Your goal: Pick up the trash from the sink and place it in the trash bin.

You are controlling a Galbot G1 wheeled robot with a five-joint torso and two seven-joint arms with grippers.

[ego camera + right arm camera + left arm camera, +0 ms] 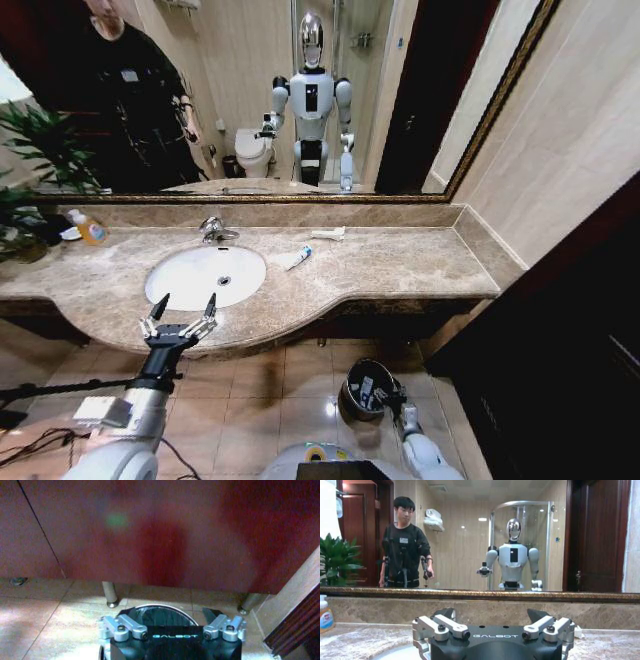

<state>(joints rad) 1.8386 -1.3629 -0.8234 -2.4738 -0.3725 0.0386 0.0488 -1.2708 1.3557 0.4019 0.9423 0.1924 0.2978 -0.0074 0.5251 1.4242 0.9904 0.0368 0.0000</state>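
Observation:
The white oval sink point(190, 285) is set in a beige marble countertop point(400, 265) under a chrome faucet point(213, 230). Trash lies on the counter to the right of the basin: a white tube with a blue end point(298, 258) and a slim white packet point(328, 234). My left gripper point(185, 302) point(491, 613) hovers open at the basin's near rim, holding nothing. Low on the floor, my right gripper point(388, 397) point(167, 613) is open just above the round black trash bin point(358, 390) point(159, 615), where a pale piece shows inside.
An orange-yellow soap bottle point(90, 231) point(325, 617) and a potted plant point(25, 200) stand at the counter's left end. A big mirror point(300, 100) backs the counter. Dark wood panels point(570, 340) close the right side. Cabinet legs point(111, 594) stand behind the bin.

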